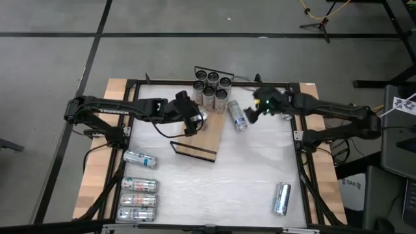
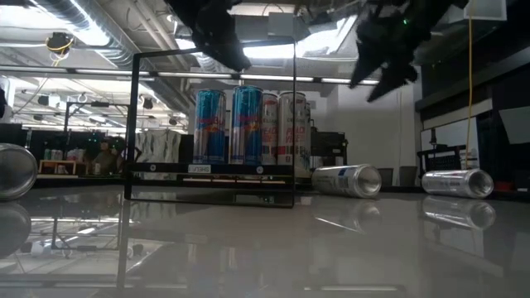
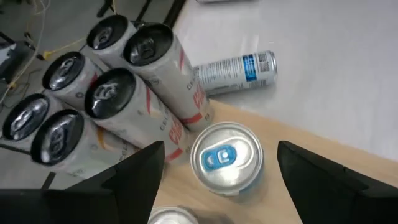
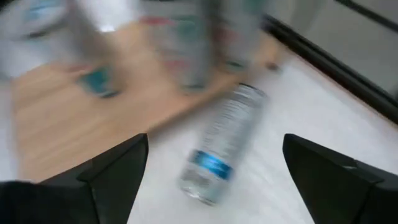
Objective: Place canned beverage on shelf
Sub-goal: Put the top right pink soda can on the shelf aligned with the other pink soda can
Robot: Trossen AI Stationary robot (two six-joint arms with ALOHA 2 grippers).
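At the bottom of the high view, three cans lie side by side at lower left, a fourth can above them, and a lone can at lower right. At frame centre lies the shelf, a light-wood board with upright cans clustered at its upper end. The left gripper hangs over the shelf with fingers spread wide around nothing, above an upright blue-tabbed can. Just right of the shelf lies a blue-labelled can on the white table; the right gripper hovers beside it, jaws wide and empty.
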